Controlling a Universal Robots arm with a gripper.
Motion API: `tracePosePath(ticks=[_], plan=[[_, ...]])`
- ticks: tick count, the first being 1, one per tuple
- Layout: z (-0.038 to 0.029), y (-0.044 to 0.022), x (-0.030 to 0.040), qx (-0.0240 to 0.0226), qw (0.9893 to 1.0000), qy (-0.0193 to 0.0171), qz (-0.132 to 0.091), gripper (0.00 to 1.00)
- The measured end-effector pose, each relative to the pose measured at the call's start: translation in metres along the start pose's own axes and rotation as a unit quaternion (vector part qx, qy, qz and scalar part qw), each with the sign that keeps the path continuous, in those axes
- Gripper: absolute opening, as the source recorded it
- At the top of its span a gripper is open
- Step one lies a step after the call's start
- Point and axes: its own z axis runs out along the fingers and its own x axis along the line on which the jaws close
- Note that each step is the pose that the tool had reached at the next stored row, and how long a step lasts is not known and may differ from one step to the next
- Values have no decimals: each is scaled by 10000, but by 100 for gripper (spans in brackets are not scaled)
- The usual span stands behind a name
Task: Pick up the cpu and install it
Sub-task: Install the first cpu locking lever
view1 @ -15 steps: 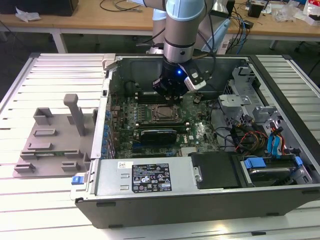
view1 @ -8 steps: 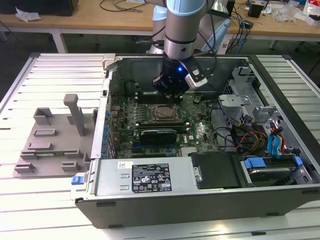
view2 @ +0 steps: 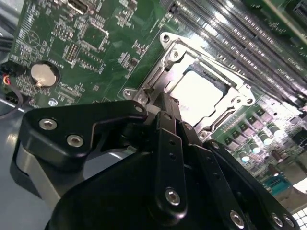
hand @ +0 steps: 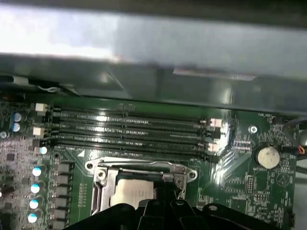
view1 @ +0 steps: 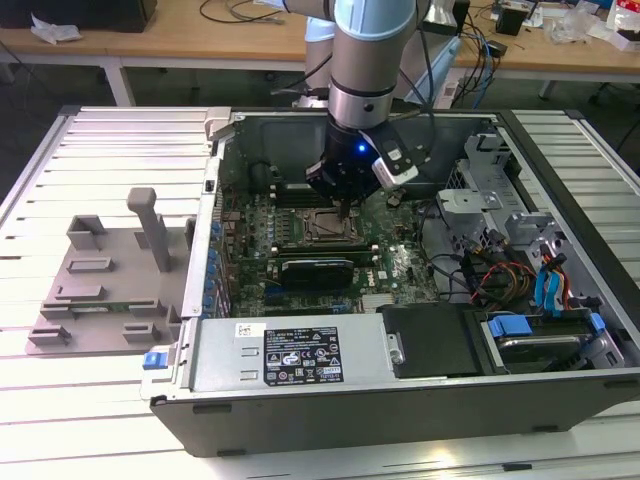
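**Cpu sits in the socket, gripper just above**

We see the cpu (view2: 199, 91) lying flat inside the socket frame (view2: 165, 62) on the motherboard (view2: 96, 38), its pale top showing in both wrist views (hand: 134, 191). The gripper (view2: 165, 103) hangs just over the socket's edge; its fingers look drawn together with nothing between them, apart from the chip as far as we can tell.

Our worry is the seating: if the chip lies slightly skewed in the frame, any push from above could bend the contacts beneath. A sideways drift could also catch the frame's metal latch.

The open computer case (view1: 300, 350) holds the board, the memory slots (hand: 129, 132) beside the socket, a coin cell (hand: 267, 156), a long black card (view1: 315, 268) and drive bays with cables (view1: 510, 270). The case rests on the slatted tabletop (view1: 90, 160)
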Motion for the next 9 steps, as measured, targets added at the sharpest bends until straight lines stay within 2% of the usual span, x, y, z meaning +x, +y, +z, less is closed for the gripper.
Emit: tracePosePath(ticks=[2,3,5,9], plan=[[-21,-5,1,28,10000,2,-1,11],[-56,-8,1,65,10000,5,-1,11],[-143,-8,2,95,10000,8,-1,11],[-283,-5,2,114,9999,9,0,11]])
